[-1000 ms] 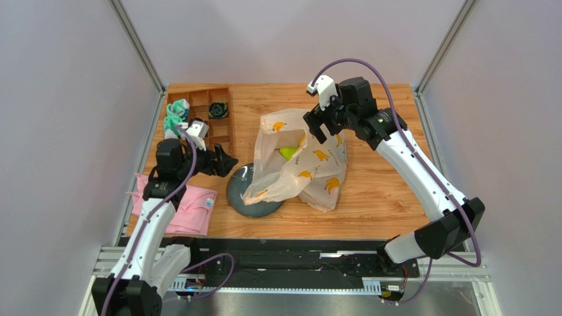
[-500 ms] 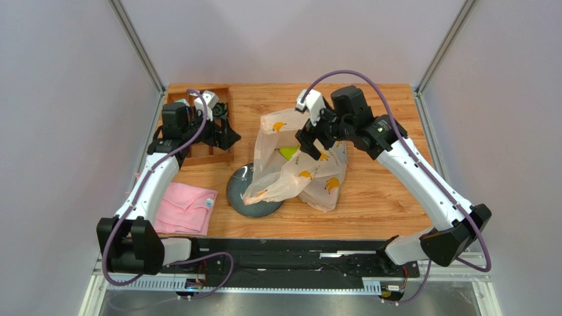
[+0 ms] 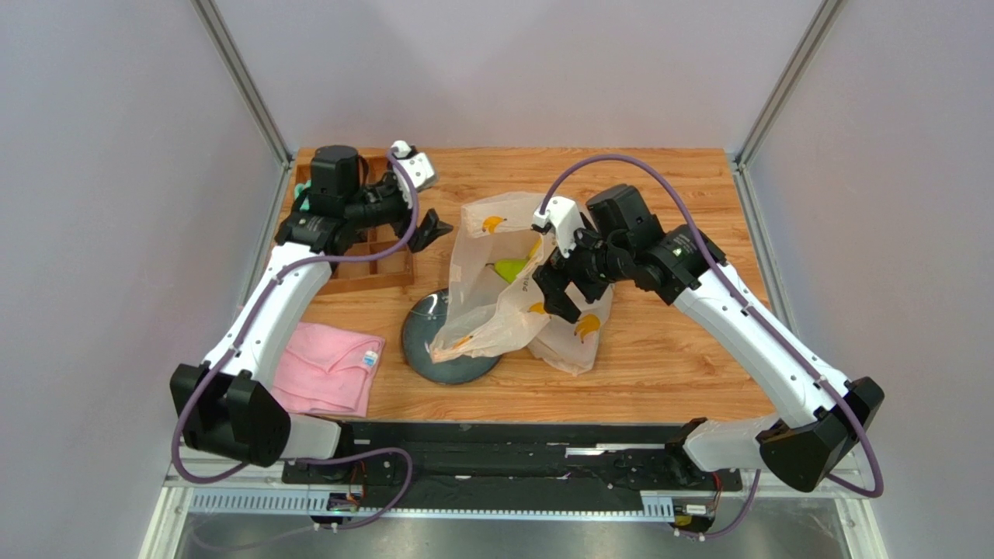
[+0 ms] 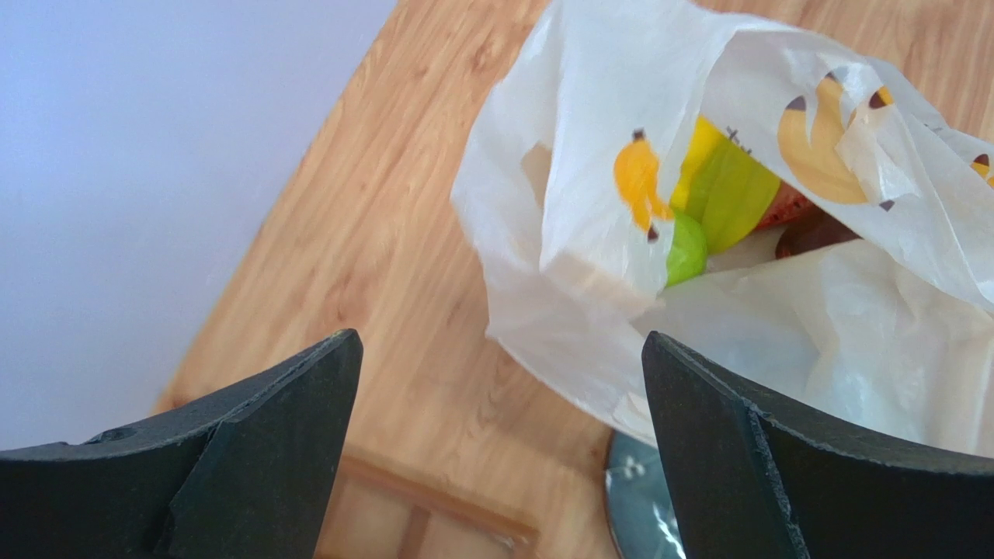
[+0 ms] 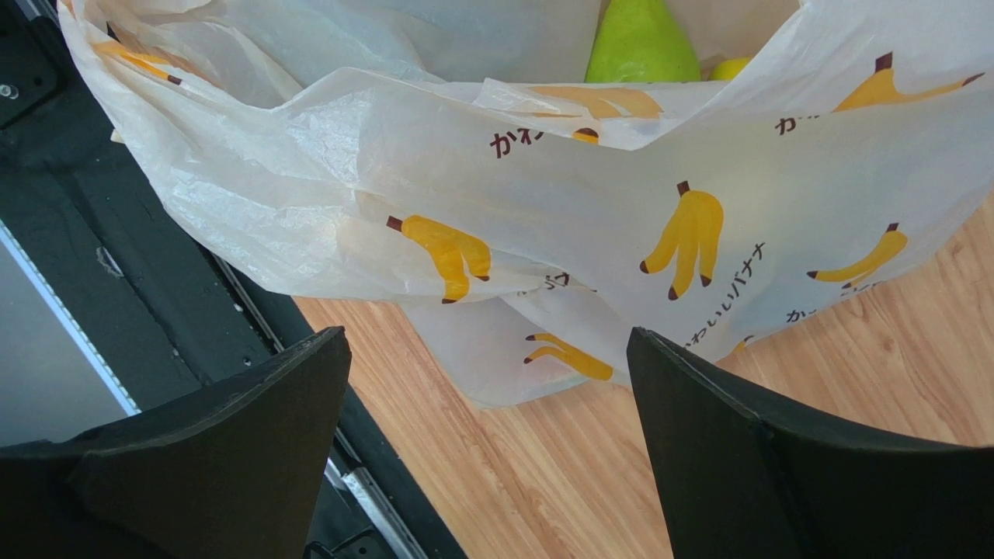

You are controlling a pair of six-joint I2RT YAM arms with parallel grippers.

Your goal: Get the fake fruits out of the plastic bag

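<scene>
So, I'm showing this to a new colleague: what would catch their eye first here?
The crinkly banana-printed plastic bag, slumped mid-table with its mouth open. A green pear shows inside it. Both claws stand open and empty: the left claw off the bag's left, the right claw over its right side.

Green pear (image 3: 508, 270) is peeking out of the plastic bag (image 3: 496, 320), right claw (image 3: 558, 297) hovering over it, left claw (image 3: 433, 228) pointing at it.

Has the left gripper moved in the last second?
Yes. The left gripper has moved toward the far edge of the table, from by the wooden tray's near corner to beside its middle.
</scene>
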